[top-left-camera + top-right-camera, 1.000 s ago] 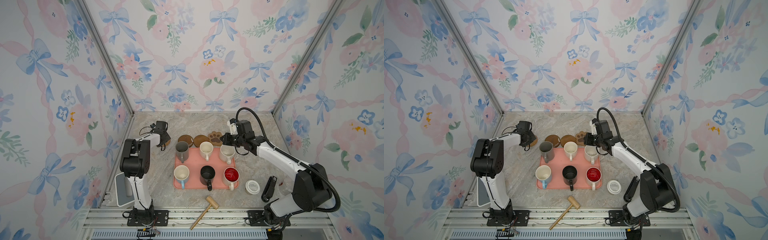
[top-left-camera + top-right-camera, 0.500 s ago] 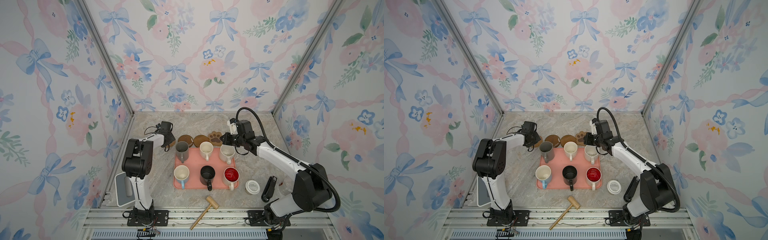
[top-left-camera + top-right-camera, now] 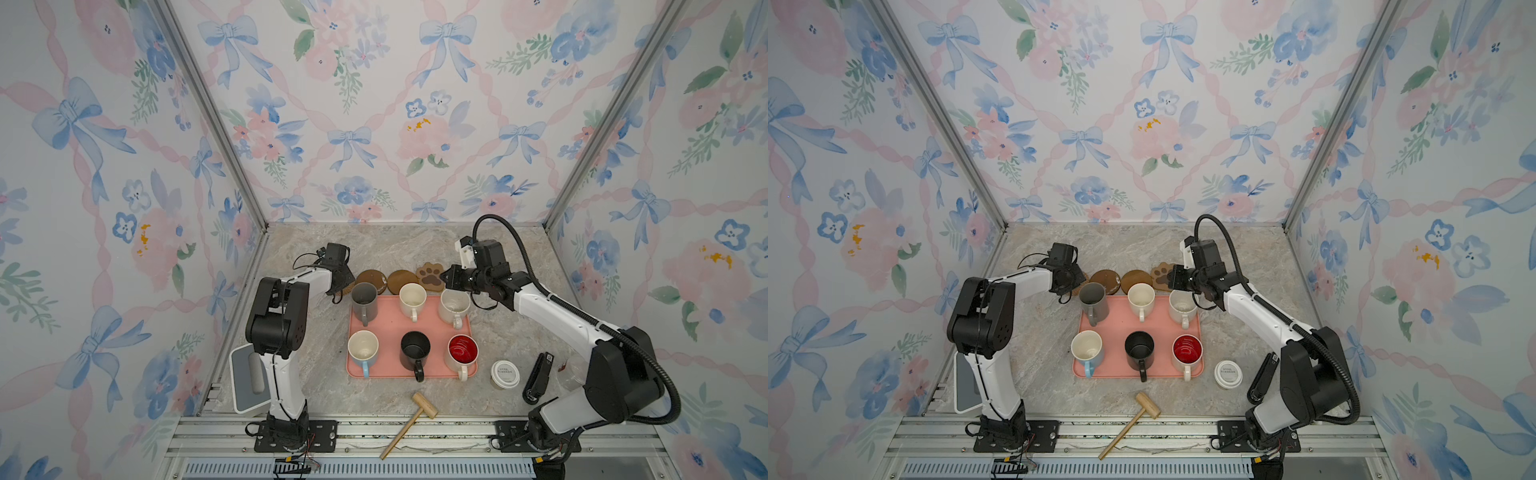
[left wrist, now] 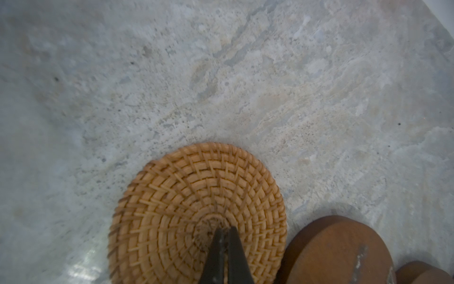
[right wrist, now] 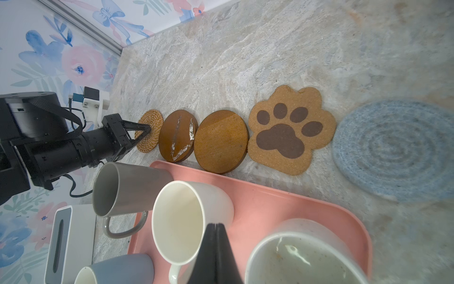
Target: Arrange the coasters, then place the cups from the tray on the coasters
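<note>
Behind the pink tray [image 3: 390, 324] lies a row of coasters: tan rattan round [image 4: 196, 214], two brown wooden rounds [image 5: 178, 135] [image 5: 221, 141], a paw shape [image 5: 290, 130] and a grey-blue woven round [image 5: 398, 150]. My left gripper [image 4: 225, 230] is shut, its tips pressing on the rattan coaster's centre, right beside the first wooden round. My right gripper [image 5: 216, 225] is shut and empty, hanging over the tray's back between the cream cup [image 3: 412, 300] and the speckled cup [image 3: 454, 305]. The grey [image 3: 364, 298], light-blue [image 3: 363, 351], black [image 3: 414, 351] and red-inside [image 3: 462, 351] cups also stand on the tray.
A white-lidded paper cup [image 3: 505, 374] and a black stapler-like tool [image 3: 538, 378] sit right of the tray. A wooden mallet [image 3: 409, 424] lies at the front edge. A white box [image 3: 245, 382] stands by the left arm's base. Walls close in on three sides.
My left gripper has slid a little to the right, toward the first wooden round. The right arm has not moved.
</note>
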`<move>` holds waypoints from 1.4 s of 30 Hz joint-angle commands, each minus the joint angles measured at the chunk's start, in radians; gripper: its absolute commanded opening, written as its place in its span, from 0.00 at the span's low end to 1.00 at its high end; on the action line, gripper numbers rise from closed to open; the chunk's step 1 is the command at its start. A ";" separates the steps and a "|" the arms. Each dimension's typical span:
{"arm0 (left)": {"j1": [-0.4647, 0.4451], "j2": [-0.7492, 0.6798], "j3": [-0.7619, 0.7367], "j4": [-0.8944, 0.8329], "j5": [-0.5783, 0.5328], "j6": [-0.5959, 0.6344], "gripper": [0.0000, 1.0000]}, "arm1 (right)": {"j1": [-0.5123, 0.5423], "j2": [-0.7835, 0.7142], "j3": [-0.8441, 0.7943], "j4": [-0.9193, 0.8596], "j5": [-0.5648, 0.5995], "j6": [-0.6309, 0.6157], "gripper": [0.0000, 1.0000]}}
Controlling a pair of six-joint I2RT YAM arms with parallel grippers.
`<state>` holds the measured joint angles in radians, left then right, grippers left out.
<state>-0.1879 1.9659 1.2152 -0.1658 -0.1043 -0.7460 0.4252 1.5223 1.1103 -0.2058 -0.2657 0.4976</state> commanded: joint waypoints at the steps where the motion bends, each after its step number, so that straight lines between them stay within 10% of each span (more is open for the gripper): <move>1: -0.023 0.027 -0.025 -0.123 0.050 -0.019 0.00 | -0.009 -0.002 -0.012 0.014 -0.013 0.010 0.00; 31: -0.004 -0.082 0.116 -0.126 -0.116 0.032 0.00 | 0.009 -0.005 0.018 -0.026 0.014 0.000 0.00; 42: -0.065 -0.369 0.079 -0.120 -0.215 0.056 0.00 | 0.012 0.014 0.093 -0.106 0.054 -0.054 0.00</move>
<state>-0.2287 1.6756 1.3071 -0.2790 -0.2745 -0.7258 0.4339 1.5242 1.1431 -0.2600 -0.2398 0.4820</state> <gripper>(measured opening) 0.047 0.045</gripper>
